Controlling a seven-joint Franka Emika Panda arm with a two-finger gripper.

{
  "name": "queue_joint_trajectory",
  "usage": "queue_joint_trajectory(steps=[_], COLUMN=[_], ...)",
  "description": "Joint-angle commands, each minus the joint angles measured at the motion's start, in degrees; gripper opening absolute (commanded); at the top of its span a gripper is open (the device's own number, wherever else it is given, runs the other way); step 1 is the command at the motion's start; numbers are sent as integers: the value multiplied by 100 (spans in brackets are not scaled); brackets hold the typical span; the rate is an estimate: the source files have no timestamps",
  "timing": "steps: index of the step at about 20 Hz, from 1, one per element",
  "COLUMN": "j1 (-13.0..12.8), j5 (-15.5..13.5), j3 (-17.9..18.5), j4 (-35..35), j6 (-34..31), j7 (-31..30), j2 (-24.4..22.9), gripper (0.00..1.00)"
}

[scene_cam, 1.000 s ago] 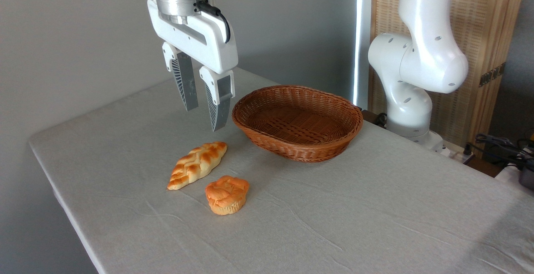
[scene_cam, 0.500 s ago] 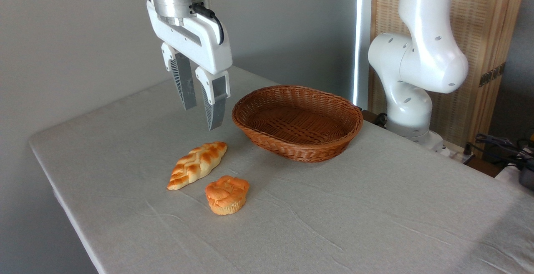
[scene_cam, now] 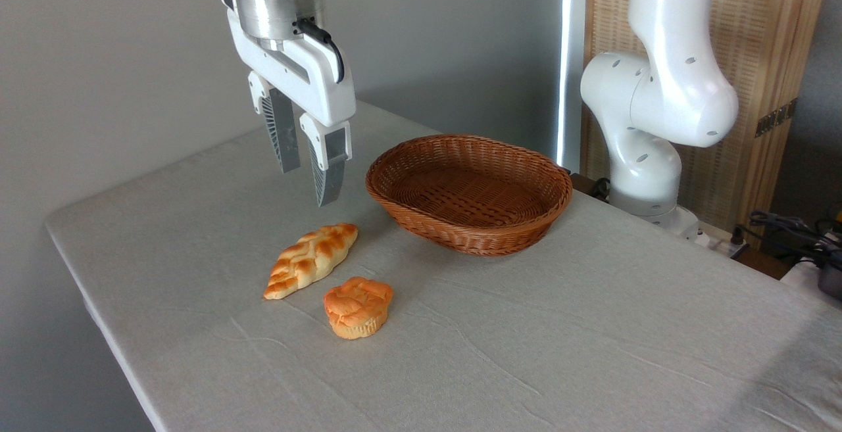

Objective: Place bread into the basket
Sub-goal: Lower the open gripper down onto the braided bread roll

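Grey-clothed table (scene_cam: 592,353) bears bread (scene_cam: 310,260) and empty basket (scene_cam: 468,192); fingers (scene_cam: 327,172) hover apart above the bread.

Golden braided bread (scene_cam: 311,260) — reddish-brown basket (scene_cam: 468,193)

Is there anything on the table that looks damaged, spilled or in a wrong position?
Nothing stands out. The braided bread and the round bun lie whole on the cloth, the basket sits level and empty, and the gripper hangs open above the table, touching nothing.
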Motion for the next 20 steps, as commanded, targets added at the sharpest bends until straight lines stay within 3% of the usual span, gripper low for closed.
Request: queue_joint_trajectory(steps=[1, 3, 8, 10, 14, 16, 20], j1=[0, 0, -9, -17, -17, -17, -26], j5=[-103, -24, 502, 714, 889, 1223, 1268], j3=[-299, -668, -1398, -1434, -1434, -1434, -1434], j4=[-292, -511, -1231, -1469, -1488, -1488, -1488], j6=[694, 1020, 1591, 1952, 1945, 1875, 1857], j7=[-683, -1018, -1545, -1809, -1775, -1801, -1819], j2=[-29, 77, 367, 385, 385, 385, 393], gripper=[100, 100, 100, 100, 100, 100, 100])
